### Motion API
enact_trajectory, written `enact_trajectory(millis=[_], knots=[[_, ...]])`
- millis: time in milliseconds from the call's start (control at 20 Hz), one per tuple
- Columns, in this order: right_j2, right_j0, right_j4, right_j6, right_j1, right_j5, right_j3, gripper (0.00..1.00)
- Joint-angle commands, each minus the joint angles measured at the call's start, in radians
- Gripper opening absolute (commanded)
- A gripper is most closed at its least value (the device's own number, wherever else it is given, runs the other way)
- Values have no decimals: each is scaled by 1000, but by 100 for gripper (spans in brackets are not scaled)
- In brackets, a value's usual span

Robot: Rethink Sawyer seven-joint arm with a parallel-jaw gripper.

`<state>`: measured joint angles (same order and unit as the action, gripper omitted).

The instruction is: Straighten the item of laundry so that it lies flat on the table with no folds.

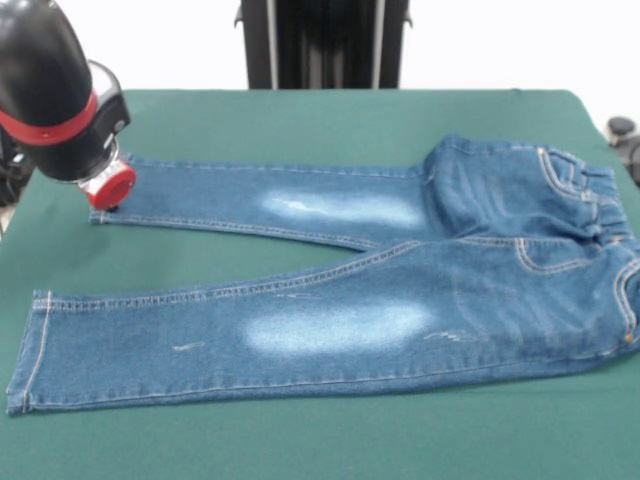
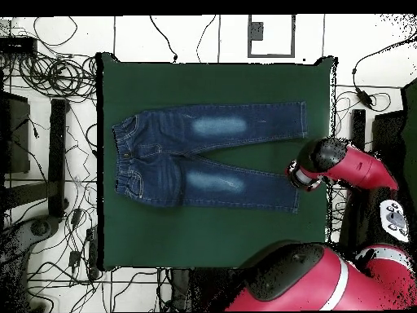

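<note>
Front view. Jeans [image 1: 330, 290] spread across the green counter [image 1: 300, 115], waistband at right, both legs running left. Near leg long and mostly smooth; far leg shorter to the eye, its hem at far left. The claw [image 1: 108, 187], seen only as a red-rimmed round end under the black wrist, sits right at that far hem, touching the cloth. Fingers hidden, so I cannot tell how far open it is or whether it pinches denim. Some bunching shows at the seat, where the far hip folds over near the waistband.

Overhead view. Jeans [image 2: 208, 155] lie in the middle of the counter [image 2: 204, 236], waistband left, legs splayed right in a shallow V. Claw [image 2: 301, 175] at the right, at the hem of the lower leg. Fingers again hidden.

Judgement: the step in hand looks like work at the hem, drawing the leg out lengthwise. To do it well, pull along the leg's own line, low and slow, so the waistband does not drag. The rumple at the hip likely needs its own attention afterward.
</note>
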<state>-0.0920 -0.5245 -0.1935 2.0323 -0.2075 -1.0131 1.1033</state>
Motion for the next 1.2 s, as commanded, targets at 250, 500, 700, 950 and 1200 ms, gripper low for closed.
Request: enact_trajectory(millis=[250,500,700,950,1200], knots=[[6,26,-88,-11,59,49,-1,0],[-7,29,-125,-17,71,60,-76,0],[-25,36,-167,-27,67,36,-163,0],[-23,37,-205,-62,50,-13,-230,0],[-13,33,-213,-40,44,-1,-204,0]])
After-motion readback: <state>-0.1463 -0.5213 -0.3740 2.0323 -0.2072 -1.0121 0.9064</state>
